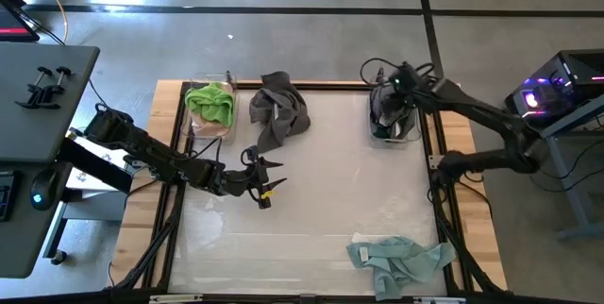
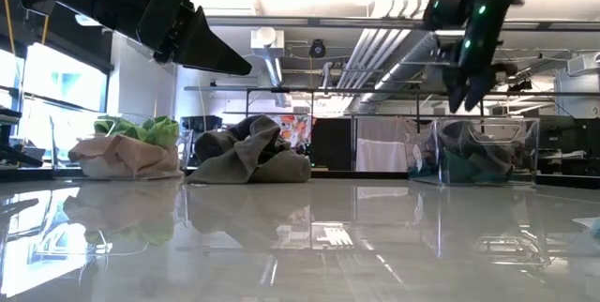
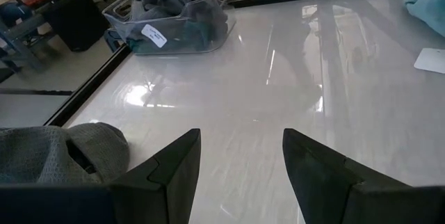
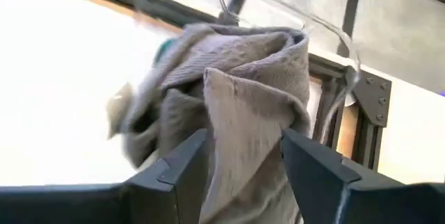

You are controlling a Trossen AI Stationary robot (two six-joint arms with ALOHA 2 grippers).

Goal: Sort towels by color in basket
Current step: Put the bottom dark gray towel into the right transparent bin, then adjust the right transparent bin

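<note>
Item: dark grey waffle-weave towel (image 4: 243,92), crumpled, lying in the clear plastic bin (image 1: 394,115) at the table's far right corner, directly under the right gripper (image 1: 389,106).
Handling: judged light, limp and soft; it will sag and trail when lifted. No fragility. A raised fold or peak of the heap looks like the best place to pinch, not a flat spread.
Right gripper: fingers parted above that towel.
Right bin contents: the grey towel on top, a dark teal cloth (image 3: 184,40) beneath, and a white label on the wall.
Second item: another dark grey towel (image 1: 279,110), heaped loose on the table at the far edge, outside any bin.
Left bin (image 1: 193,126): clear, at the far left corner, holding a lime green towel (image 1: 211,104) over a pink one (image 2: 122,157).
Third loose item: pale mint towel (image 1: 396,259), rumpled, at the near edge toward the right.
Left gripper (image 1: 269,174): hovering over the table just beside the loose grey heap, fingers partly open, empty.
Surface: glossy white table (image 1: 321,200), likely slippery under cloth.
</note>
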